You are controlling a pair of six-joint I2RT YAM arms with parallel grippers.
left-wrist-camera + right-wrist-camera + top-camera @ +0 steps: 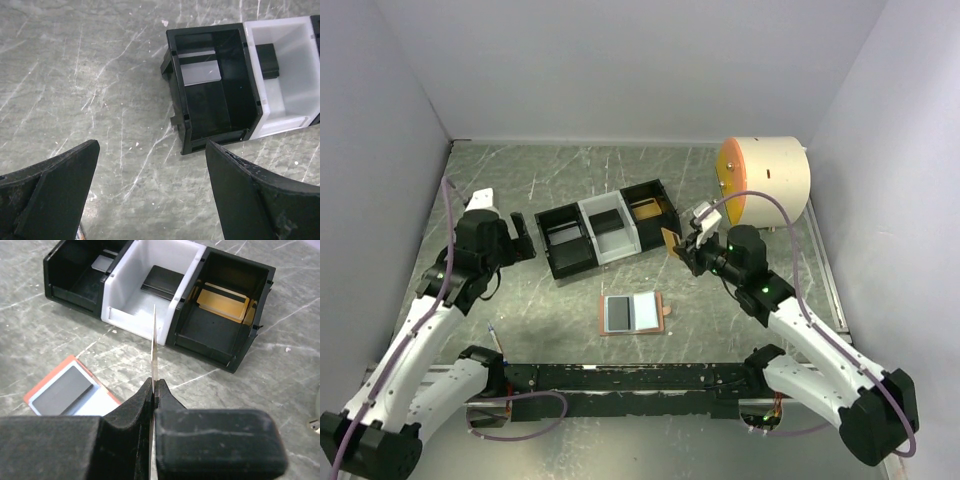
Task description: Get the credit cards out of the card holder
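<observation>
The right tool (154,387) is clamped shut on one credit card (153,340). Its wrist camera sees the card edge-on, as a thin upright sliver between the jaws. From above, the tool sits above the worktop (540,170) just beside the right end of the three-compartment tray (205,352), well apart from the card holder (633,313).

The salmon-pink folding holder lies open and flat on the worktop, between the two arms and nearer their bases. A dark grey card (65,388) sits in one of its pale pocket panels. The other panel looks bare.

The tray already holds three cards:
- a pale card (200,73) in the left black compartment
- a dark card (162,282) in the white middle one
- a gold card (222,301) in the right black one

The left tool (152,185) hangs with its jaws spread wide and nothing between them, near the tray's left end.

The step in hand appears to be carrying an extracted card to the tray. The next move probably calls for bringing the card over a compartment, tilting it flatter so it drops inside rather than catching on a wall, and then releasing it. After that, the dark grey card would need to be pulled from its pocket, likely with the holder braced against sliding.
</observation>
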